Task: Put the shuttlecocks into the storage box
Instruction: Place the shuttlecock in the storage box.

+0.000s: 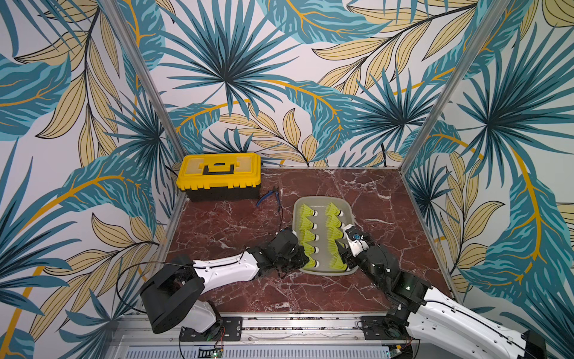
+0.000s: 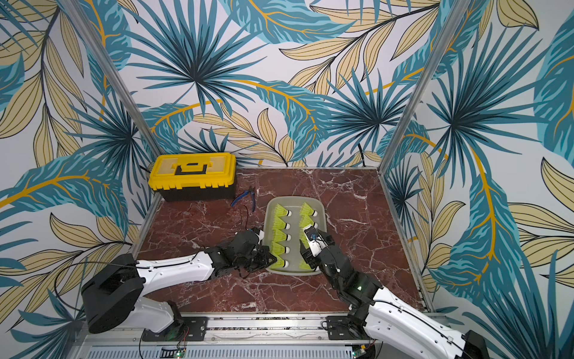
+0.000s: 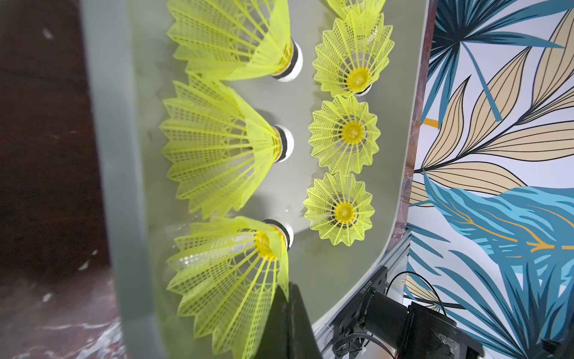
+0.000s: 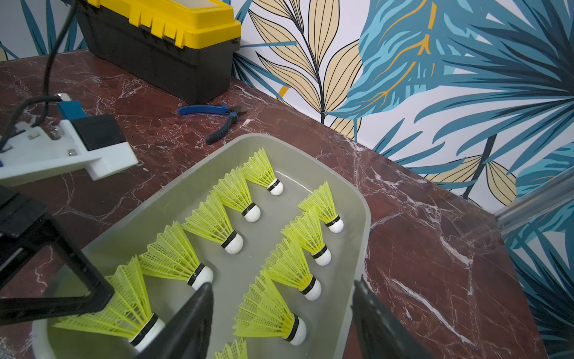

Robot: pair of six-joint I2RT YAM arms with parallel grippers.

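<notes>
Shuttlecocks (image 1: 306, 213), ten in two rows of five, lie on their sides inside the storage box (image 1: 321, 225) on the counter (image 1: 233, 223), with the left tool (image 3: 287, 310), jaws together, at the box's near left corner and the right tool (image 4: 281, 298), jaws apart and empty, above its near right end.

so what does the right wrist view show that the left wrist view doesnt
Only the right wrist view: the toolbox, the pliers and the open right claw. Only the left wrist view: a black motor by the rail, and shuttlecocks seen straight into their skirts. Both: the tray with two rows of shuttlecocks.
</notes>
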